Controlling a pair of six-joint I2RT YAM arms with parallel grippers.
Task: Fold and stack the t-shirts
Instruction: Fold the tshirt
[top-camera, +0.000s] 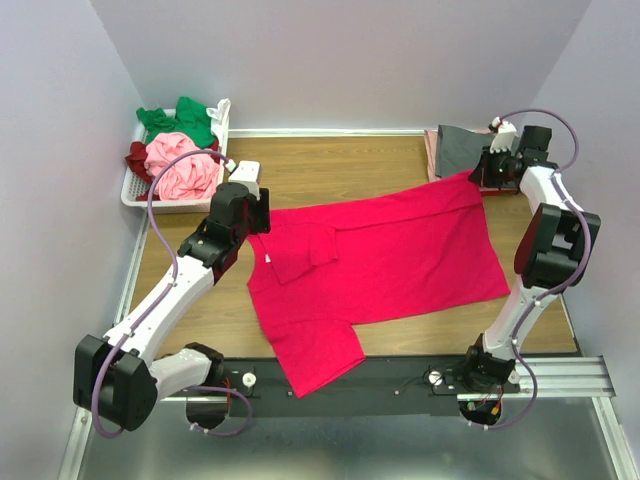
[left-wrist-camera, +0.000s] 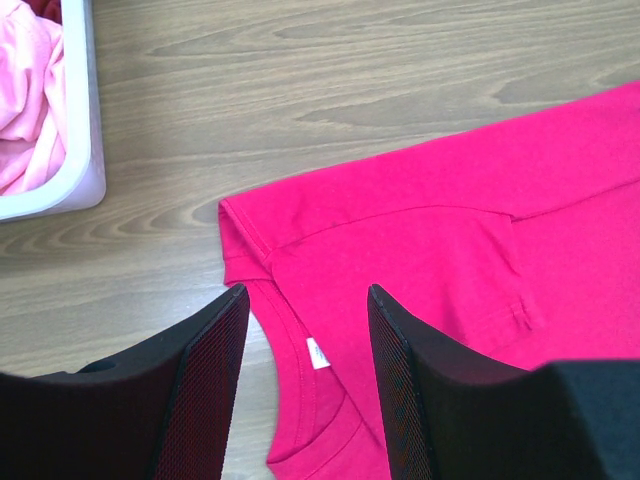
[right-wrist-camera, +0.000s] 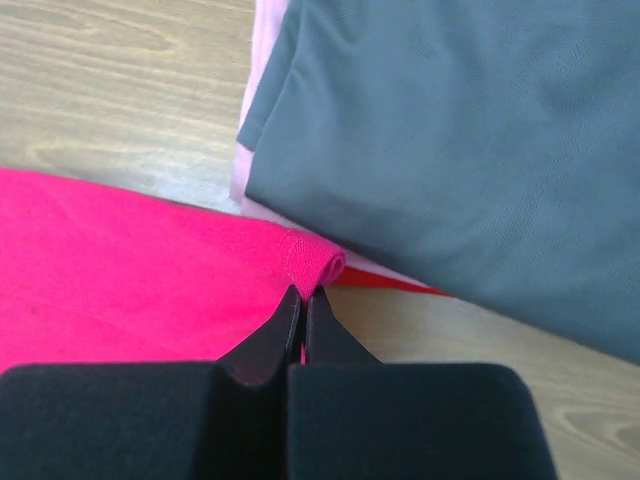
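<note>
Bright crimson-pink t-shirt (top-camera: 400, 255): soft short-sleeved tee, lay spread across the middle of the light wooden table (top-camera: 330, 165); collar faced the left arm, one sleeve was folded over the body, and the other reached the near edge.
White slatted plastic basket (top-camera: 132, 192): stood at the far-left corner and held bunched tees: green t-shirt (top-camera: 180, 120), light pink t-shirt (top-camera: 185, 165), maroon t-shirt (top-camera: 138, 158).
Folded grey t-shirt (right-wrist-camera: 480, 150): lay at the far-right corner on top of a pale pink t-shirt (right-wrist-camera: 247, 150), beside the crimson-pink t-shirt's far corner.
Left gripper (left-wrist-camera: 307, 292): jaws stood spread, poised over the collar and shoulder seam; not touching the cloth.
Right gripper (right-wrist-camera: 303, 292): jaws were pressed together, pinching a small fold of the crimson-pink t-shirt's hem corner just beside the grey t-shirt.
</note>
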